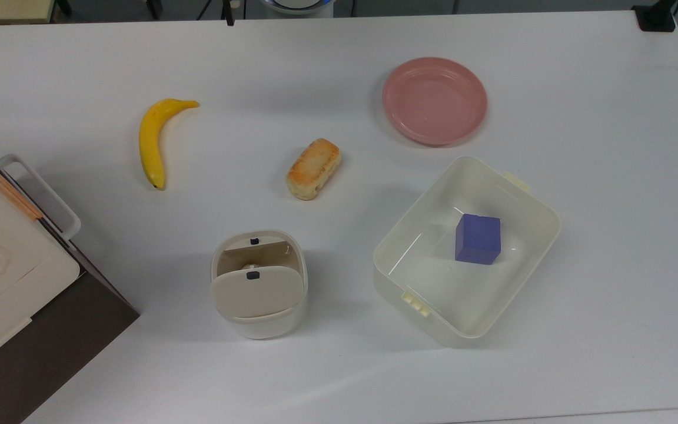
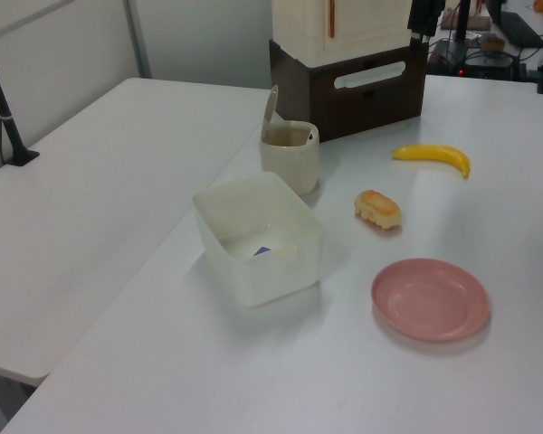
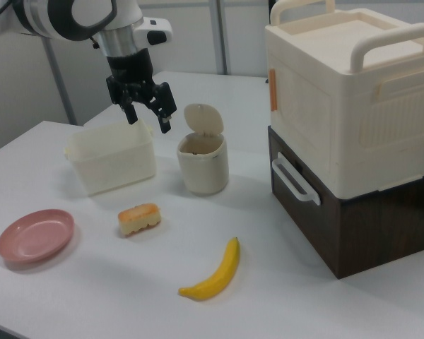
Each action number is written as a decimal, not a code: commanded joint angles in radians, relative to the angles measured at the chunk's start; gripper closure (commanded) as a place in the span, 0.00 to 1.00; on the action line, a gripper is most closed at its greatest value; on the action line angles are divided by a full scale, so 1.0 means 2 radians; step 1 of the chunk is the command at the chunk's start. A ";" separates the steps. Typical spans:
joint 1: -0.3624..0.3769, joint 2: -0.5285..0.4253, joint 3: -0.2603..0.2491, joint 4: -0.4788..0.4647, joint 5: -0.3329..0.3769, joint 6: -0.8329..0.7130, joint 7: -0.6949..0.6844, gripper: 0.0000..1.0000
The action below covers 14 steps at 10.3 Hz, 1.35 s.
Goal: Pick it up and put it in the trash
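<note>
The trash [image 1: 259,323] is a small cream bin with its beige swing lid [image 1: 256,291] tipped open; it also stands in the left view [image 2: 290,165] and the right view [image 3: 203,173]. Inside its opening a small pale lump [image 1: 250,267] shows, the paper wad as far as I can tell. My gripper [image 3: 148,121] hangs open and empty in the air, to the right view's left of the bin and in front of the tub's far corner. Its dark body also shows at the left view's upper edge [image 2: 425,16].
A bread roll [image 1: 313,168], a banana [image 1: 150,141] and a pink plate [image 1: 434,100] lie on the white table. A larger cream tub [image 1: 518,194] holds a blue cube [image 1: 478,238]. A big cream box on a brown base [image 3: 353,141] stands beside the bin.
</note>
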 commanded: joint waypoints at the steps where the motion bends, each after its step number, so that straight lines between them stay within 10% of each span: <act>1: 0.004 -0.013 -0.003 -0.008 0.030 -0.018 0.017 0.00; 14: 0.013 -0.013 0.003 -0.003 0.044 -0.026 0.083 0.00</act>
